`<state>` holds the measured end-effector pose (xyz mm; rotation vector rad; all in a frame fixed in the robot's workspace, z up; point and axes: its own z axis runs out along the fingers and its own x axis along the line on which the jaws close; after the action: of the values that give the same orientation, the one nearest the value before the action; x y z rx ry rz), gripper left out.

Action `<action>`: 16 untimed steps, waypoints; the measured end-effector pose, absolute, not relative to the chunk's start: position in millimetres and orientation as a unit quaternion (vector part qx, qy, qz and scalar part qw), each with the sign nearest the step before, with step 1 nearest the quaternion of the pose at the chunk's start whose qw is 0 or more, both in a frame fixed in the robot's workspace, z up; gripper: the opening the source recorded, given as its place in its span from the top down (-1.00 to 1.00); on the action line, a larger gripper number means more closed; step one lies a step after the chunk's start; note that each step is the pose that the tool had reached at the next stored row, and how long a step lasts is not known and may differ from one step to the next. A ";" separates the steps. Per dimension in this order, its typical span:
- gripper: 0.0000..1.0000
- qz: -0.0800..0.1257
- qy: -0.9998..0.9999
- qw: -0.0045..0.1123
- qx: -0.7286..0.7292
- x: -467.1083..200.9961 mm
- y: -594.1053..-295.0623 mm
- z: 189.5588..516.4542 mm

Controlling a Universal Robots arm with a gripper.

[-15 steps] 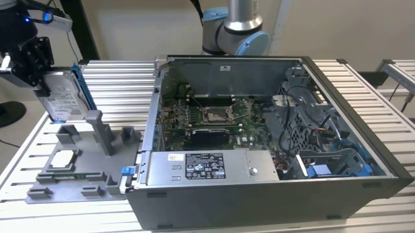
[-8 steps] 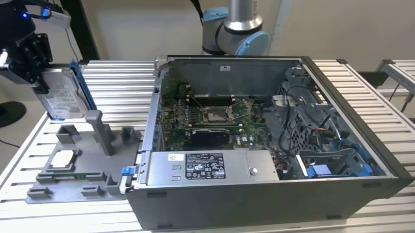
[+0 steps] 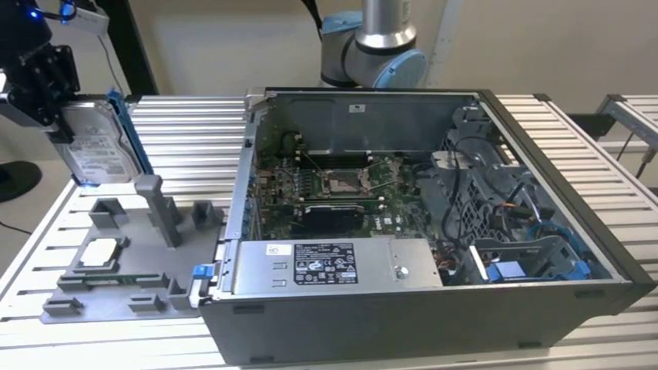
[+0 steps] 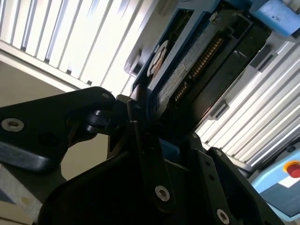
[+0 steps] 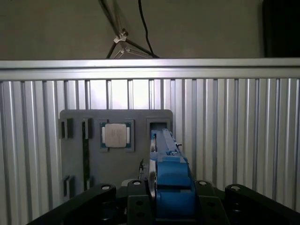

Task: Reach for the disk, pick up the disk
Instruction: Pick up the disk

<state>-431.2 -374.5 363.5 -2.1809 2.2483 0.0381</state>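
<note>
Exterior view, far left: gripper (image 3: 64, 116) has its jaws clamped on the disk (image 3: 98, 150), gripping it at the top edge. The disk hangs upright, label facing the camera, blue bracket along its side edge, over the far-left corner of the grey fixture tray (image 3: 113, 266); its lower edge looks clear of the tray. Small square silver chip (image 3: 100, 252) sits in its pocket on the tray, well apart from the disk. All of this rests on a slatted metal table (image 3: 185, 131). Next along, an open PC case (image 3: 411, 324) lies on its side, motherboard (image 3: 329, 185) exposed, long grey box (image 3: 319, 266) with a black-and-white label along the near wall. Arm base (image 3: 375, 54) stands behind the case. Second wrist view: black fingers (image 4: 147, 154) pinch the disk (image 4: 187, 70) from both sides, connector pins visible. First wrist view: the disk (image 5: 168, 178) is seen edge-on, with the tray (image 5: 117, 164) and chip (image 5: 116, 135) beyond it.
</note>
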 end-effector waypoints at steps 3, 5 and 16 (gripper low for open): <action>1.00 0.012 0.718 0.005 -0.696 -431.2 -374.5 367.1; 1.00 0.012 0.718 0.005 -0.696 -431.2 -374.5 369.5; 1.00 0.012 0.718 0.005 -0.696 -431.2 -374.5 383.7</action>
<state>-431.2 -374.5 383.7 -2.1809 2.2481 0.0380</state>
